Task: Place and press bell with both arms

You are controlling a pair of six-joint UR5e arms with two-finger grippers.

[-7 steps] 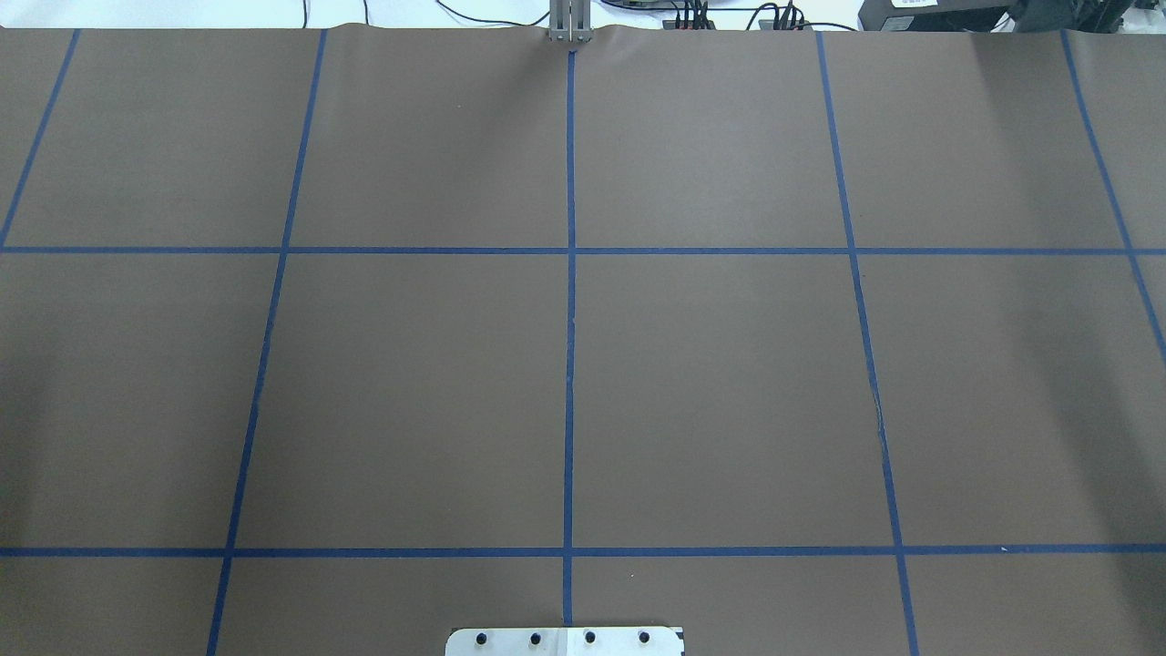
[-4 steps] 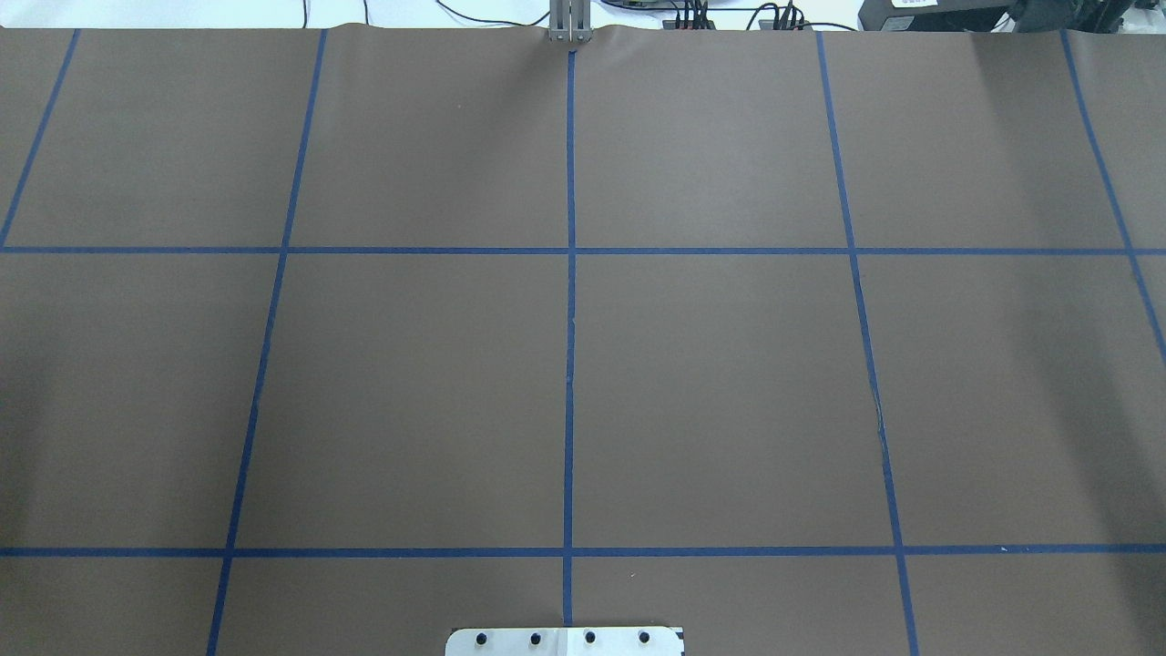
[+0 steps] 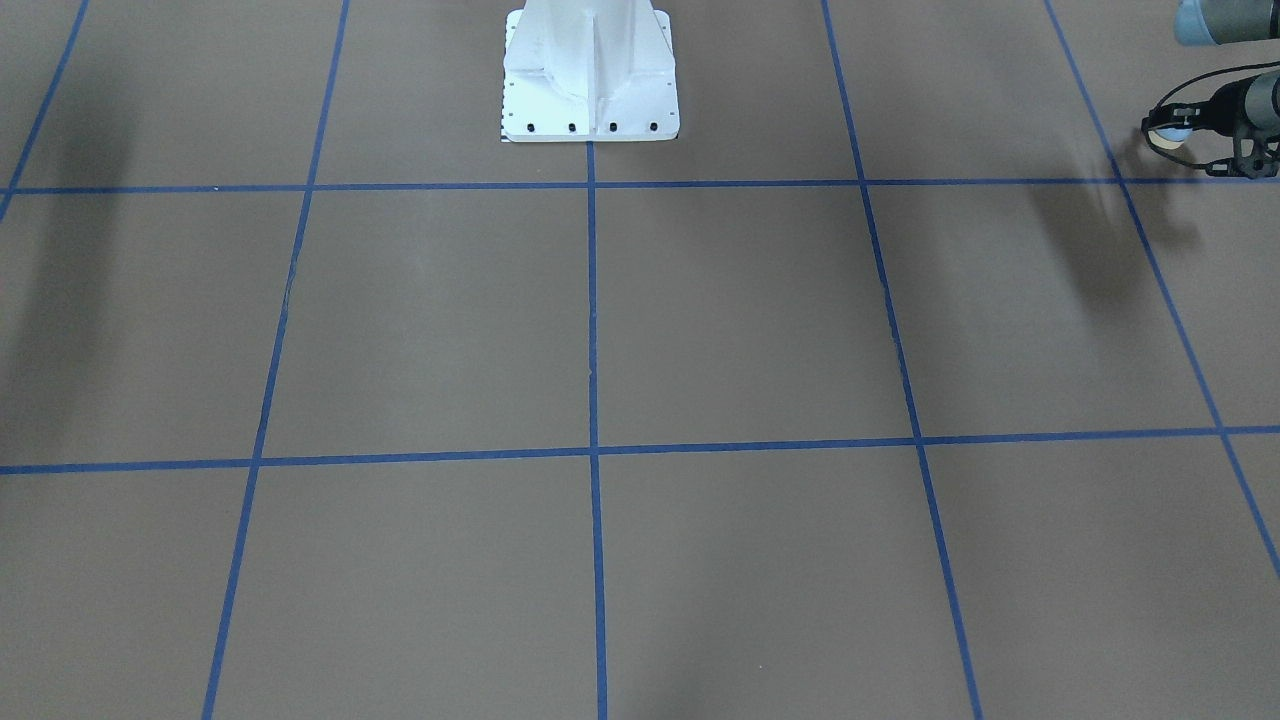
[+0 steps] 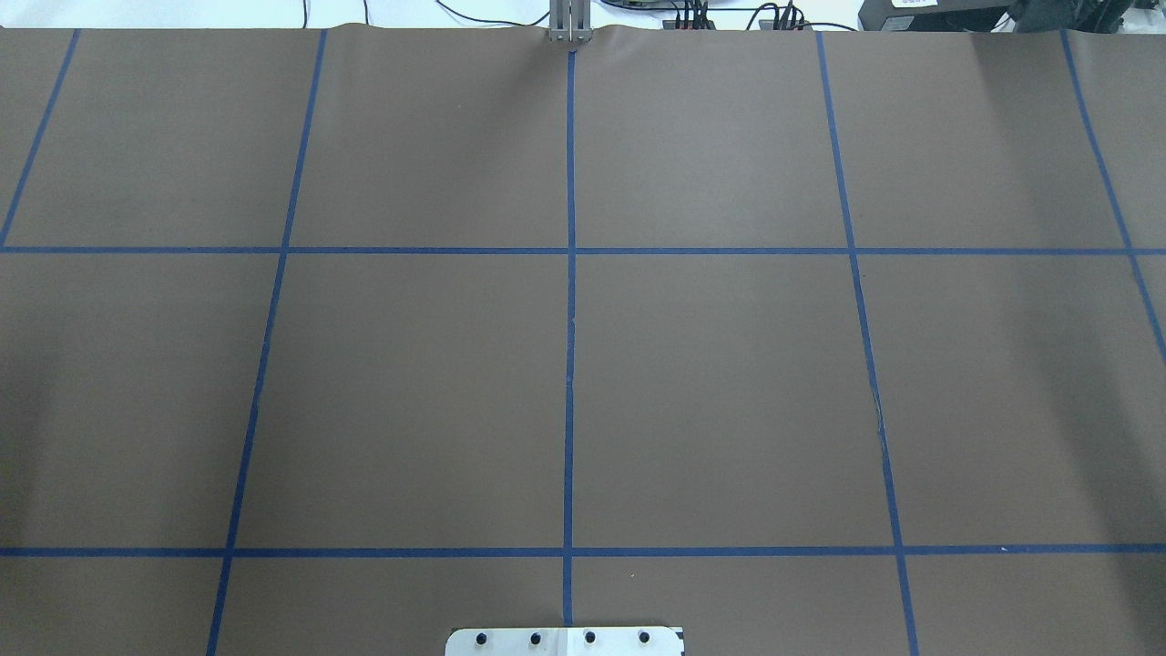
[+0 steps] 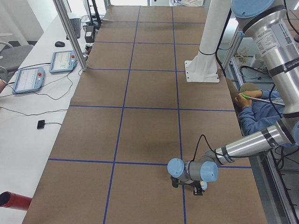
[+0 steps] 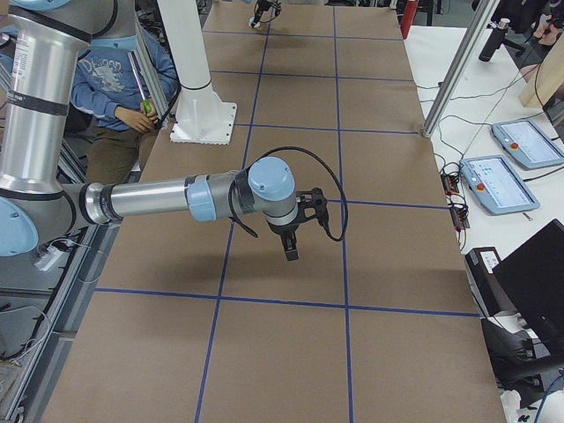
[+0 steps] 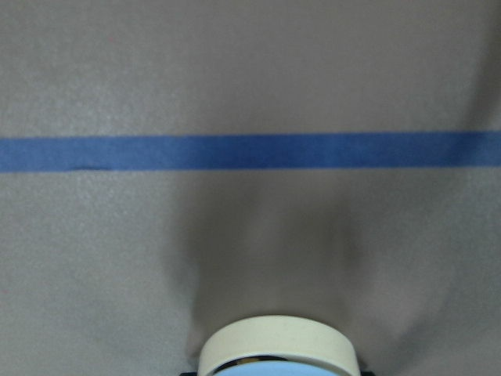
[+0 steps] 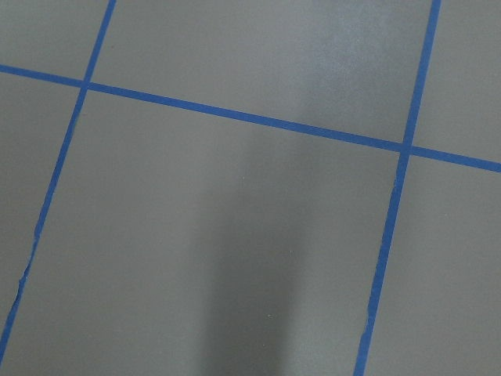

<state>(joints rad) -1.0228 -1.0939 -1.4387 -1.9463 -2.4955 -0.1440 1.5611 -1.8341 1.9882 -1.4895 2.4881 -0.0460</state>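
The bell (image 7: pixel 278 345) fills the bottom edge of the left wrist view, cream ring up and light blue below it, below a blue tape line. My left gripper (image 3: pixel 1176 131) is shut on the bell (image 3: pixel 1167 137) just above the table, at the right edge of the front-facing view. The same gripper (image 5: pixel 200 185) shows low over the near end of the table. My right gripper (image 6: pixel 291 248) hangs fingers-down above the mat; it is open. Neither arm shows in the overhead view.
The white bolted pedestal (image 3: pixel 590 80) stands at the robot's side of the brown mat (image 4: pixel 729 392) with its blue tape grid. A seated person (image 5: pixel 259 116) is behind the table. Teach pendants (image 5: pixel 63 60) and cables lie on the side bench.
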